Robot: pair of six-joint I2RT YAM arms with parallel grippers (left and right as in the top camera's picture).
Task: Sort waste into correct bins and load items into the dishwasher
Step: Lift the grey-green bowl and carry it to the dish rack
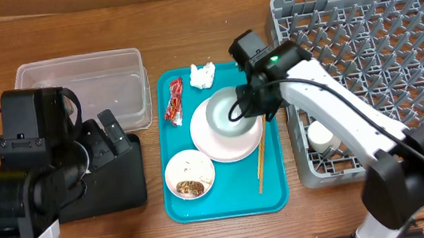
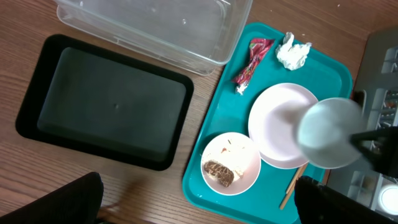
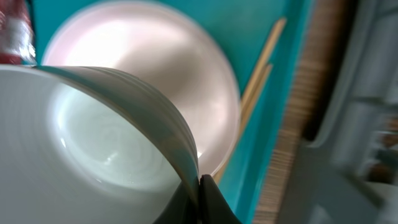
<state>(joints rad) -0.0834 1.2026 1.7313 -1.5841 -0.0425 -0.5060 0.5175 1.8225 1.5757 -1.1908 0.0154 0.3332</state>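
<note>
My right gripper [image 3: 199, 184] is shut on the rim of a pale bowl [image 1: 229, 111], held tilted just above the pinkish-white plate [image 1: 226, 137] on the teal tray [image 1: 229, 201]. Also on that tray lie a red wrapper [image 1: 174, 102], a crumpled tissue [image 1: 202, 74], a small bowl with brown food scraps [image 1: 190, 175] and chopsticks [image 1: 260, 157]. The grey dish rack [image 1: 373, 52] stands to the right with a white cup [image 1: 322, 137] in its near-left corner. My left gripper [image 1: 106, 135] hangs open and empty over the black tray [image 2: 106, 102], beside the clear tub [image 2: 155, 25].
The left arm's body covers the near-left part of the black tray in the overhead view. Bare wooden table [image 1: 199, 8] runs along the far edge and between the teal tray and the black tray.
</note>
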